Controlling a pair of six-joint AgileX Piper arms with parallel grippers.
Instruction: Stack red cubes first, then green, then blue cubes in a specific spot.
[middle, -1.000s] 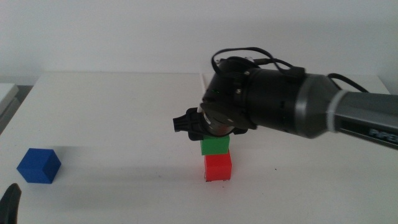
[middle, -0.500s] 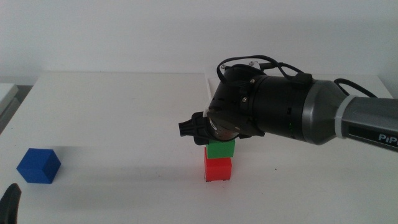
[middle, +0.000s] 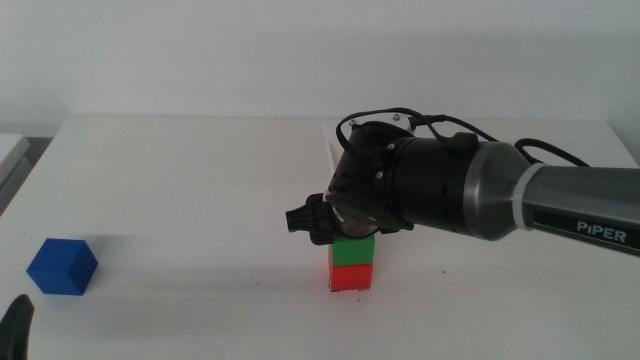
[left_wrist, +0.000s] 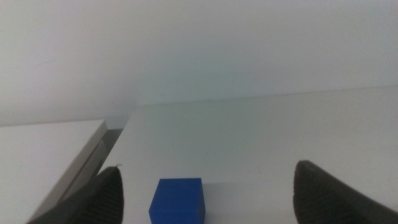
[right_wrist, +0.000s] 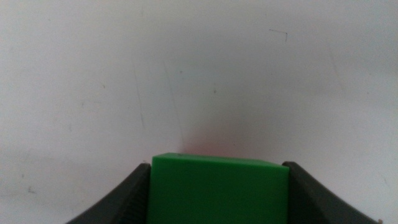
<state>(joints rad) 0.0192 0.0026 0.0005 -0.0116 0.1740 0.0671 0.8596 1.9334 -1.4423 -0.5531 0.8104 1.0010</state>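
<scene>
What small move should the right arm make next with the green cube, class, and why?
Probably open the right gripper and lift away: the green cube already sits squarely on the red cube, jaws against its sides. The blue cube waits by the left gripper.

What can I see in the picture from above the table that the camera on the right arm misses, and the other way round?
Only the middle view shows the red cube under the green cube, the blue cube far off to the left, and the left tool waiting at the bottom edge. Only the right wrist view shows the right tool with a jaw at each side of the green cube. Both show the green cube and the white table.
</scene>
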